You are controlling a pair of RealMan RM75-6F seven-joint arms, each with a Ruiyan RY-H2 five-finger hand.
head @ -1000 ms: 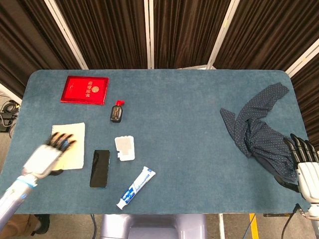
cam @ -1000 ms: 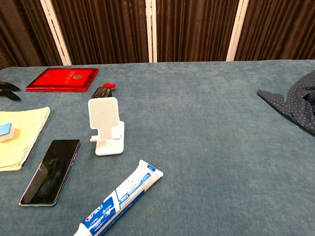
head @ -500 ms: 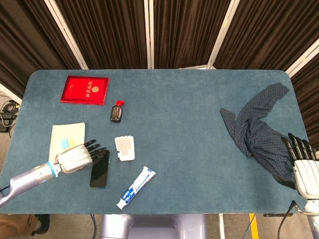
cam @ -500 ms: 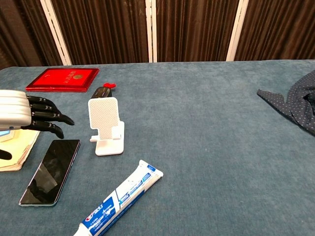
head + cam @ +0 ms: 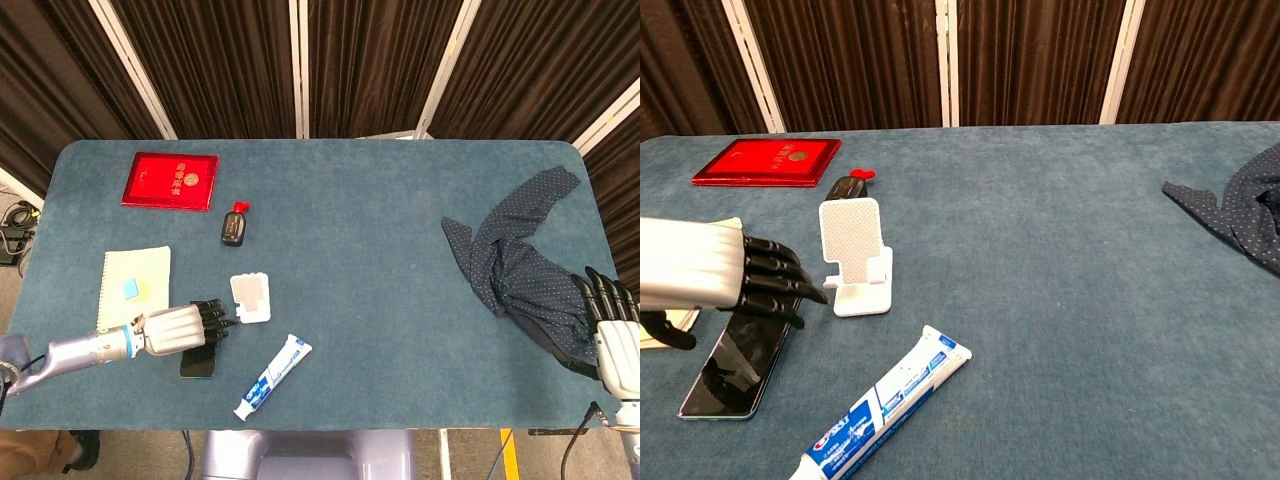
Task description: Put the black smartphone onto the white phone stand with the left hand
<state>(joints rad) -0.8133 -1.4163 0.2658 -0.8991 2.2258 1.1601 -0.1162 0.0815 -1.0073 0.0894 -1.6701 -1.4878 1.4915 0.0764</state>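
Observation:
The black smartphone [image 5: 735, 365] lies flat on the blue table, mostly covered by my left hand in the head view, where only its near end [image 5: 197, 365] shows. My left hand [image 5: 182, 328] [image 5: 715, 278] is down on the phone's far half, fingers stretched toward the stand, holding nothing. The white phone stand [image 5: 250, 297] [image 5: 857, 258] stands upright just right of those fingertips. My right hand [image 5: 612, 330] is held up at the table's right edge beside the cloth, fingers straight and empty.
A toothpaste tube [image 5: 273, 377] [image 5: 885, 404] lies right of the phone. A yellow notepad [image 5: 135, 286], a red booklet [image 5: 171, 181] [image 5: 768, 161] and a small black bottle [image 5: 234, 225] sit behind. A dark dotted cloth [image 5: 518, 258] [image 5: 1240, 210] is at the right.
My left hand has swept right from over the notepad and now is down on the phone, fingertips close to the stand. The right hand has barely moved.

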